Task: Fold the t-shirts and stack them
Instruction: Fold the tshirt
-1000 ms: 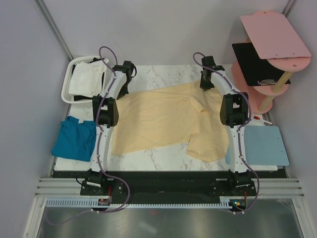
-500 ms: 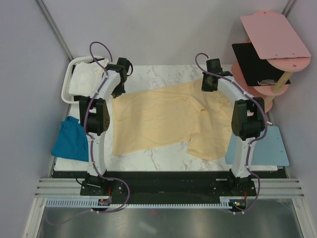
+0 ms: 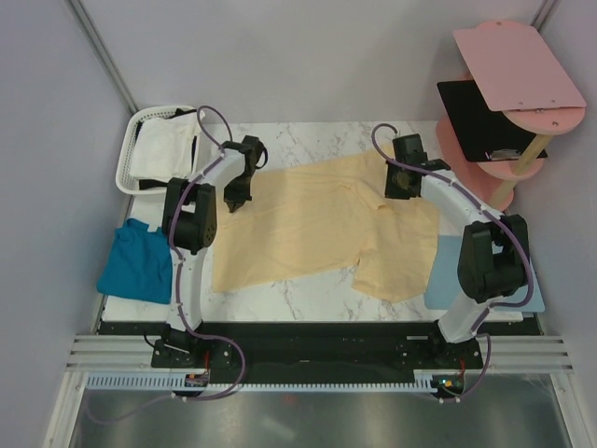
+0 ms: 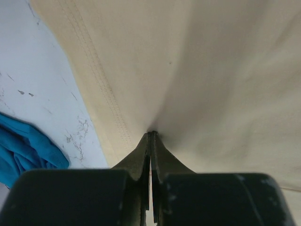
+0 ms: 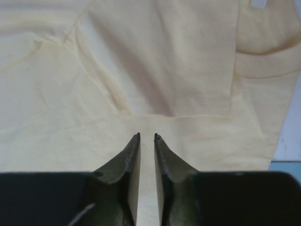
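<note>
The pale yellow-cream t-shirt (image 3: 308, 224) lies spread flat on the marble table. My left gripper (image 3: 233, 198) is at its far left edge. In the left wrist view this gripper (image 4: 151, 134) is shut, pinching the yellow cloth (image 4: 211, 70) just inside the stitched hem. My right gripper (image 3: 401, 187) is over the shirt's far right part. In the right wrist view its jaws (image 5: 146, 136) stand a narrow gap apart above the flat cloth (image 5: 155, 61). The teal t-shirt (image 3: 140, 266) lies crumpled at the left, also in the left wrist view (image 4: 23, 150). The white t-shirt (image 3: 159, 149) lies in the basket.
A white slotted basket (image 3: 140, 116) stands at the far left corner. A light-blue mat (image 3: 504, 275) lies at the right edge, partly under the yellow shirt. A pink tiered stand (image 3: 508, 93) with a black board is at the far right.
Both grippers moved from the far edge towards me, onto the yellow shirt. The left arm's elbow swung left, then partly back, and the right arm's elbow swung right. The shirt shifted only slightly.
</note>
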{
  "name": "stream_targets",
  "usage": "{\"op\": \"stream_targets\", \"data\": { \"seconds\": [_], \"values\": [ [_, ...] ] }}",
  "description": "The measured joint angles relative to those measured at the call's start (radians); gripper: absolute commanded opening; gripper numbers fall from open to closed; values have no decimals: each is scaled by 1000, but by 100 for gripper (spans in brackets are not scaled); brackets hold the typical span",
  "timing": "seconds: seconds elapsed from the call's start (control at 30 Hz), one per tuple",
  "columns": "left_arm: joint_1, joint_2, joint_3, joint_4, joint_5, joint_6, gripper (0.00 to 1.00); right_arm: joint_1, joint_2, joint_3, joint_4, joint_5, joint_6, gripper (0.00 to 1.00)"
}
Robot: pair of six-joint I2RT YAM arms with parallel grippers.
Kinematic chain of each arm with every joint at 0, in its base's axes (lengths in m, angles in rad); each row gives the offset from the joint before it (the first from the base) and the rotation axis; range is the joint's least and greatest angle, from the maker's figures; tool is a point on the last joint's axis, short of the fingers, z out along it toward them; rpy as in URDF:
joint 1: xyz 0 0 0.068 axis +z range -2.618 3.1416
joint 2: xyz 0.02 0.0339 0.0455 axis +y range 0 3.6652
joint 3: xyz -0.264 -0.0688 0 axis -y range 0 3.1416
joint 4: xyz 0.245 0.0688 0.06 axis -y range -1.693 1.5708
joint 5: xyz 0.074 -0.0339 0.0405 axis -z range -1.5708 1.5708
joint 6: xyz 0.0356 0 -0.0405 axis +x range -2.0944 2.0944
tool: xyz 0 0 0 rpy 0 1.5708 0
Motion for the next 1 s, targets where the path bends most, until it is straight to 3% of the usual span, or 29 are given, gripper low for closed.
{"op": "stream_targets", "data": {
  "seconds": [0.07, 0.1, 0.2, 0.5, 0.67, 0.77, 0.8, 0.83, 0.9, 0.93, 1.0],
  "values": [
    [1, 2, 5, -4, 0, -1, 2, -2, -27, -62, -2, 3, 7, 52],
    [1, 6, 12, -9, 0, -2, 2, -2, -39, -85, -2, 3, 14, 63],
    [2, 48, 78, -54, -12, -2, 2, -2, -84, -151, 4, -4, 30, 78],
    [20, 263, 472, -177, -53, 0, 2, -2, -121, -252, 37, -49, 43, 79],
    [35, 248, 453, -112, -44, 0, 5, -2, -141, -293, 50, -83, 48, 81],
    [34, 138, 288, -37, -24, 0, 23, -2, -193, -323, 55, -116, 54, 89],
    [32, 87, 226, -13, -13, 0, 32, -2, -216, -332, 54, -127, 56, 96],
    [31, 27, 162, 7, 2, 0, 62, -2, -242, -342, 55, -135, 58, 98],
    [28, -97, 65, 33, 27, 4, 73, -2, -294, -359, 50, -145, 67, 98],
    [27, -185, -5, 66, 47, -5, 83, -2, -331, -374, 50, -153, 74, 98],
    [23, -333, -92, 93, 73, -10, 89, -2, -397, -407, 51, -161, 93, 97]
  ]
}}
